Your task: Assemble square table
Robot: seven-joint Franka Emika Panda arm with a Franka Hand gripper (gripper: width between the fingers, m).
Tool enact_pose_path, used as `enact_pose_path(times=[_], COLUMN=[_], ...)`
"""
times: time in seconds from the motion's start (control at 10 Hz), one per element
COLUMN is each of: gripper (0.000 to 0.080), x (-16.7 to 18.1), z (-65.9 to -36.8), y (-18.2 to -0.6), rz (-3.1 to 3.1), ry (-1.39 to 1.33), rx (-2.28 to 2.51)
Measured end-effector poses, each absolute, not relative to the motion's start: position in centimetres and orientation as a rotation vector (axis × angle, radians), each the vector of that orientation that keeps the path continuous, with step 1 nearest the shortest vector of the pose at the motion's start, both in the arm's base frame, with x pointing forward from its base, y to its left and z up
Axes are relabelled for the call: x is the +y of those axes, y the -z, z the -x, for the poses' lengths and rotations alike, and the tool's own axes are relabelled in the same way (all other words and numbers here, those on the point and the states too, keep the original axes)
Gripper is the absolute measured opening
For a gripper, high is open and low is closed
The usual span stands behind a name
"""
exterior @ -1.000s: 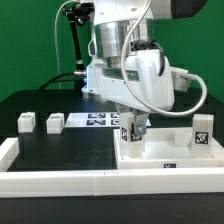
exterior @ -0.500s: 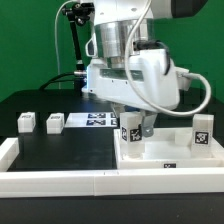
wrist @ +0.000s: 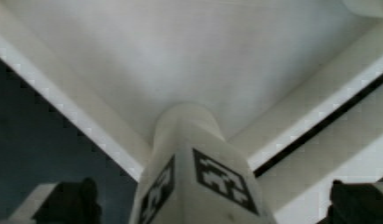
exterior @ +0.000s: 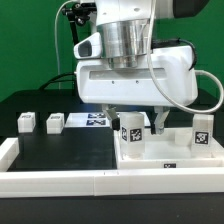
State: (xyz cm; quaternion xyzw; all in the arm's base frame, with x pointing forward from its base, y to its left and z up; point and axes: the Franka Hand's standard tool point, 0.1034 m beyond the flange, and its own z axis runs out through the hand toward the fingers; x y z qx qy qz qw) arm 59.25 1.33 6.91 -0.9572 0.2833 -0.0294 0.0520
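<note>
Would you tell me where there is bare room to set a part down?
Free: the black surface between the loose posts, the front rail and the slab. Crowded: the slab, where the open gripper straddles one upright post and a second post stands.

No legible text or numbers

A plain green wall [exterior: 30, 45] fills the back of the exterior view, evenly and softly lit. In front of it, beyond the table's far left corner, a thin black stand [exterior: 73, 45] rises with a pale cable hanging beside it and dark cables running off near its foot. The table [exterior: 60, 150] has a matte black top. A long white rail [exterior: 50, 184] edges its near side and turns up along the left edge.
</note>
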Motion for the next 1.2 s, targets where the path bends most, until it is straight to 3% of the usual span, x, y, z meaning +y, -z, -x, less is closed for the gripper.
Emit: enact_pose_path(times=[0.8, 1.0, 1.1, 1.2], gripper=[0.0649, 0.0392, 0.0392, 0.0290], x=[0.92, 0.89, 0.85, 0.84], z=[-59.49, -59.48, -59.48, -59.48], y=[-7.07, -7.05, -7.06, -7.05], rz=[3.095, 3.096, 3.096, 3.096], ry=[0.131, 0.131, 0.131, 0.131], rx=[-0.071, -0.089, -0.088, -0.088])
